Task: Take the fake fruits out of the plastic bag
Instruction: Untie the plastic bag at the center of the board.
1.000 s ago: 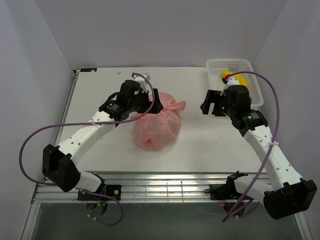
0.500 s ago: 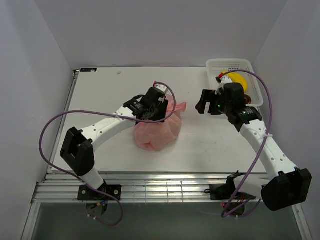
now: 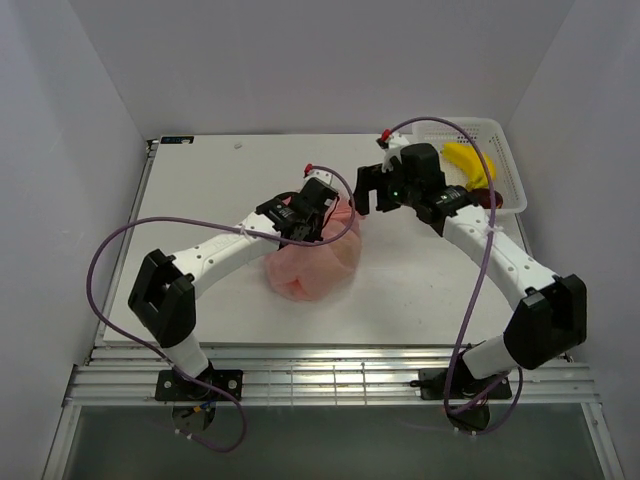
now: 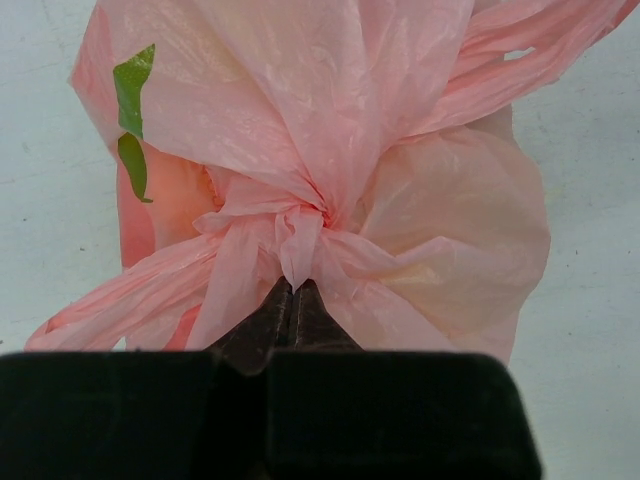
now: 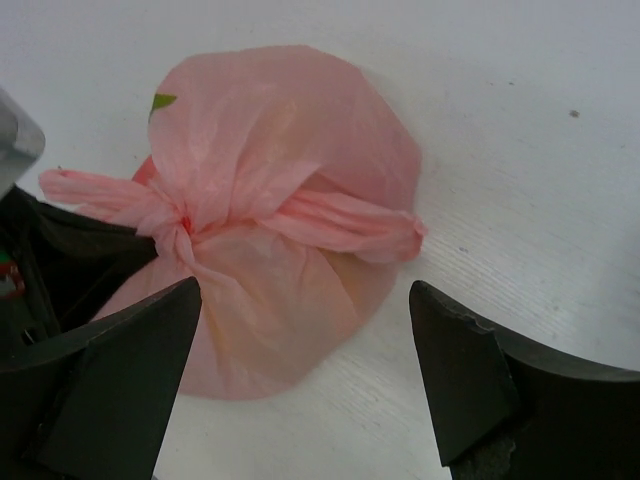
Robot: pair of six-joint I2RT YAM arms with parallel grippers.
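Since half a second ago the right arm has swung away from the basket [image 3: 505, 165] and toward the bag [image 3: 310, 268]; the left arm has come down, its gripper closing on the bag's top.

The bag sits as a tied, rounded pink bundle on the table [image 3: 200, 190], its handles knotted and its loose ends sticking out to either side of the knot. A green leaf print [image 4: 133, 95] shows on its skin. An orange shape inside can be made out through the plastic.

The left gripper [image 4: 292, 298] sits at the knot with its jaws pressed together, a twist of the pink plastic caught at their tips. Its arm runs in from the left of the bag with the elbow bent low over the table, and the wrist is angled down onto the bag's top [image 3: 322, 226].

The right gripper [image 3: 368, 198] is just to the right of the knot and apart from the bag, with its jaws spread wide. In the wrist view the two fingertips [image 5: 185, 300] frame the bundle [image 5: 290, 200] without touching it. This arm stretches long from its base, forearm slanting up and left toward the bag.

Well to the right of the bag, the basket holds a yellow fruit [image 3: 470, 160] and a dark red fruit [image 3: 488, 198].
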